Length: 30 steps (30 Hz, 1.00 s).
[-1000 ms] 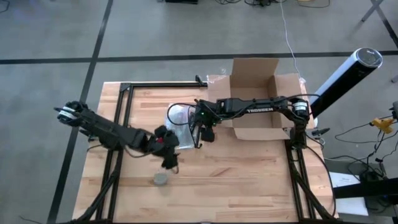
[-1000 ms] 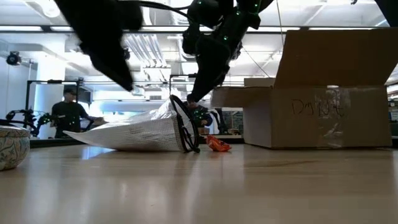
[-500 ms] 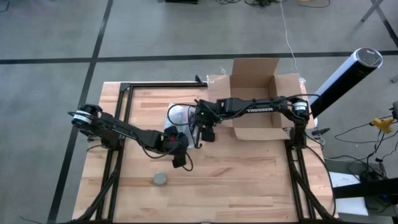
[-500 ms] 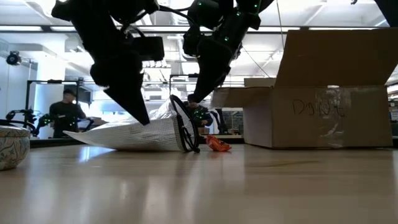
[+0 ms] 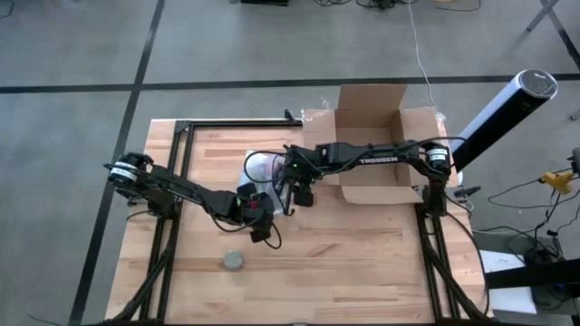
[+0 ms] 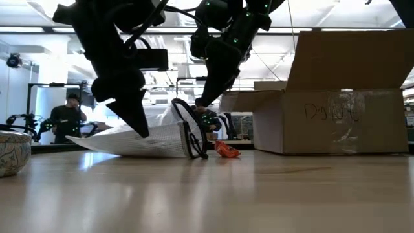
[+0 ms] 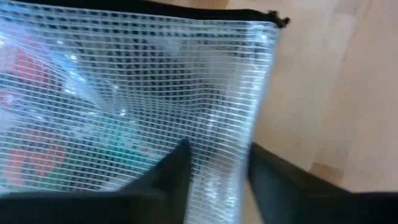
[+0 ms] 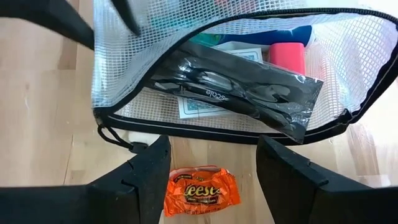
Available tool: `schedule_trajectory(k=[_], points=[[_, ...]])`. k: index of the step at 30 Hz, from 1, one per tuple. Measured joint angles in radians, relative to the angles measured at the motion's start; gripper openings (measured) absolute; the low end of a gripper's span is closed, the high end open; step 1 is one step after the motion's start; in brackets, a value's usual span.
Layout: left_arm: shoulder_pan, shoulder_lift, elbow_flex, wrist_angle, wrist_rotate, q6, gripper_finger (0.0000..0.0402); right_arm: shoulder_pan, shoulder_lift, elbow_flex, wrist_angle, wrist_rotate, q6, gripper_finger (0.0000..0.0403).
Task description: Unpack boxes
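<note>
Box: brown corrugated cardboard box (image 5: 371,145), flaps up, at the far right part of the wooden table (image 5: 362,272); scrawled writing and clear tape on the side facing the low view.
Pouch: clear mesh zip pouch with black edging (image 8: 236,68) lies on the table to the box's left, mouth gaping; inside it a black plastic-wrapped packet (image 8: 236,90), cards and a pink piece.
Loose item: orange candy packet (image 8: 201,190) on the wood just outside the pouch mouth.
Left gripper (image 7: 214,165): down on the pouch's closed end, fingers still apart, closing around the pouch's edge.
Right gripper (image 8: 211,168): hovers over the pouch mouth, fingers spread apart, nothing between them.
Step, as I read it: emptying the pouch.
Doing it well: left takes a firm pinch on the sealed end only and lifts so the mouth tips down; right stays clear of the zip edge, ready for the black packet.
Elsewhere: small round grey object (image 5: 234,261) near the front edge; patterned bowl (image 6: 13,152); a person (image 6: 68,116) far back.
</note>
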Motion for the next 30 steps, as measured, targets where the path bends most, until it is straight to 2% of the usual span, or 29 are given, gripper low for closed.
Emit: schedule_trajectory(k=[3,5,13,21,30], points=[[0.000,0.000,0.000,0.000,0.038,0.002,0.0047,0.000,0.000,0.000,0.001,0.000,0.000,0.0200],[0.000,0.000,0.000,-0.001,0.045,0.001,0.0013,0.000,0.000,0.000,0.001,0.001,0.000,0.0200],[-0.002,-0.014,-0.001,-0.072,0.058,-0.035,0.0000,0.000,0.000,0.000,-0.001,-0.002,0.029,0.0199],[-0.031,-0.073,-0.014,-0.201,0.058,-0.074,0.0000,0.003,0.001,0.000,-0.005,-0.106,0.045,0.0199],[-0.103,-0.225,-0.149,-0.263,0.059,-0.239,0.0000,0.007,0.001,-0.001,-0.004,-0.111,0.054,0.0199]])
